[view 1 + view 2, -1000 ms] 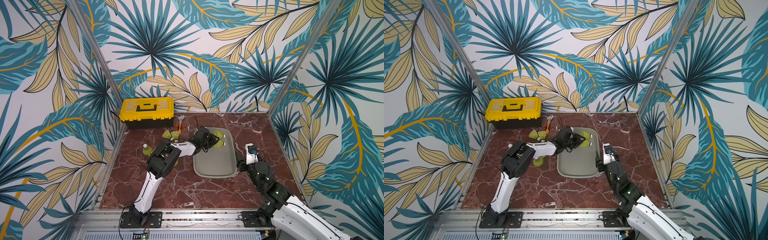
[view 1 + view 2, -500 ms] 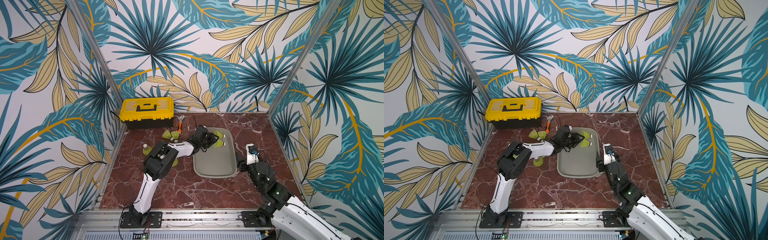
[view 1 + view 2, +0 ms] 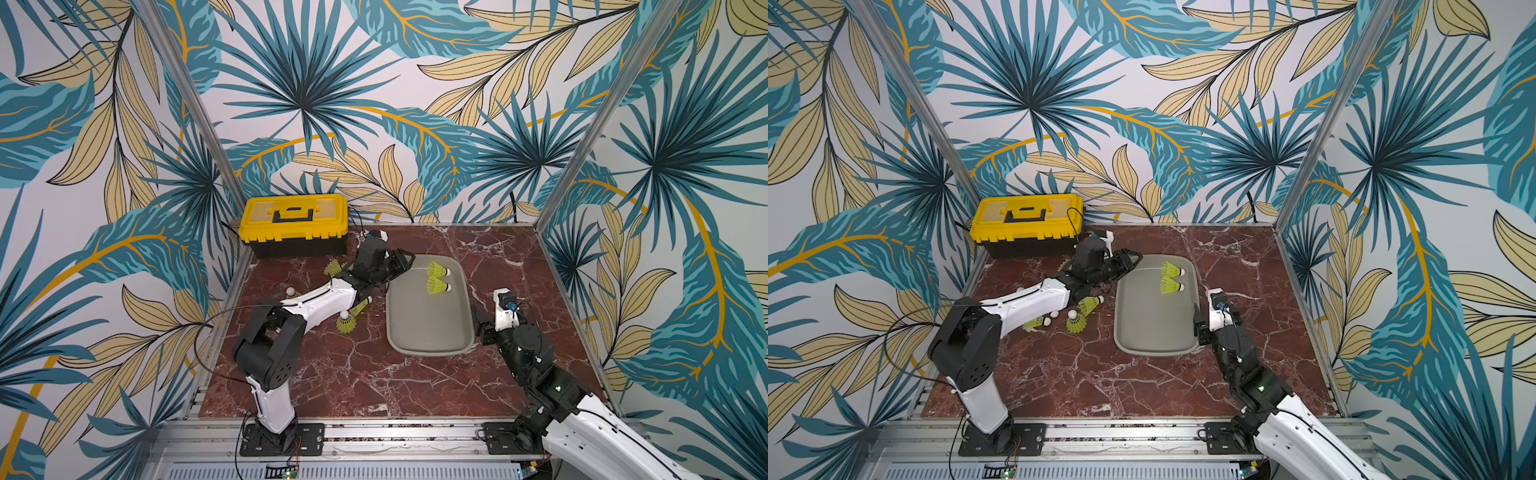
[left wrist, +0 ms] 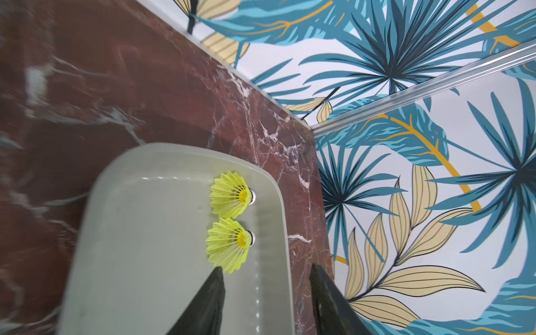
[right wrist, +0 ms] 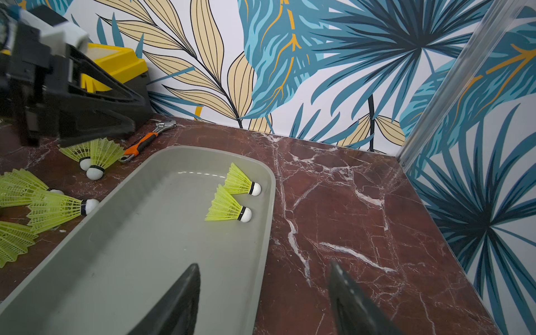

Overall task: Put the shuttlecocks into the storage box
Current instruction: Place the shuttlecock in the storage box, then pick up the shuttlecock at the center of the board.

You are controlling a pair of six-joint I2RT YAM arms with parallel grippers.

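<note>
Counter: the red-brown marble counter [image 3: 353,374] carries everything.
Box: the shallow grey plastic storage box [image 3: 424,328] lies between both arms, probably so each can reach it.
Left arm: left pincer [image 4: 265,275] spread, empty, over the box's far corner.
Right arm: right pincer [image 5: 264,265] spread, empty, by its near corner.
Shuttlecocks: small yellow-green plastic shuttlecocks [image 3: 436,269] with white tips; two lie sideways in the box, the others [image 3: 347,323] beside it.

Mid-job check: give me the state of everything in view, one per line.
storage box: upright, holding two shuttlecocks.
shuttlecocks in box: two, lying on their sides.
loose shuttlecocks: several, lying outside the box.
toolbox: lid closed.
wrench: lying flat, untouched.
left gripper: jaws open, empty.
right gripper: jaws open, empty.
</note>
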